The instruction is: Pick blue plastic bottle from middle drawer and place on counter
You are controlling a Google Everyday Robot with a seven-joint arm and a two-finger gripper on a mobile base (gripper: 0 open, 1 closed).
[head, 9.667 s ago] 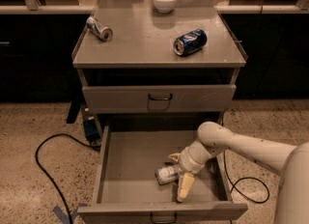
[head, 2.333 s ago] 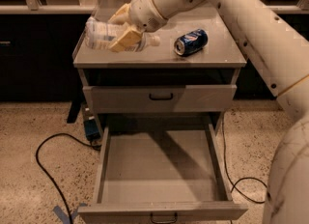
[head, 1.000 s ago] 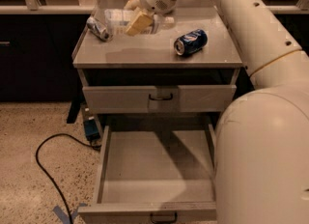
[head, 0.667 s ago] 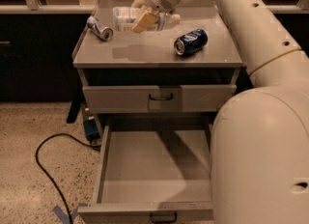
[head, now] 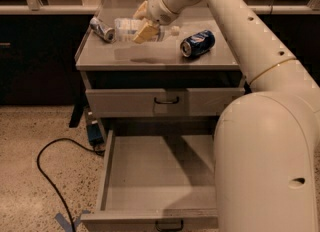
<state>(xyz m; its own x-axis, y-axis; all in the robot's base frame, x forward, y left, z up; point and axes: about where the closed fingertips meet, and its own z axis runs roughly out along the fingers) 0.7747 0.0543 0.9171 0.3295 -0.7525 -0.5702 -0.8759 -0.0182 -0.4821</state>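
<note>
My gripper (head: 142, 22) is over the counter (head: 160, 56), shut on the blue plastic bottle (head: 131, 30). The bottle lies sideways in the fingers, white cap (head: 174, 29) pointing right, held a little above the counter top near its middle-left. Its shadow falls on the counter just below. The middle drawer (head: 155, 178) stands pulled out below, with nothing in it. My arm (head: 235, 36) reaches in from the right and covers the drawer's right side.
A silver can (head: 102, 29) lies at the counter's back left, close to the bottle. A dark blue soda can (head: 198, 43) lies on its side at the right. The top drawer (head: 165, 101) is closed. A black cable (head: 55, 171) and blue tape lie on the floor at left.
The gripper has carried the bottle from the drawer up over the counter; in the last second it shifted slightly lower.
</note>
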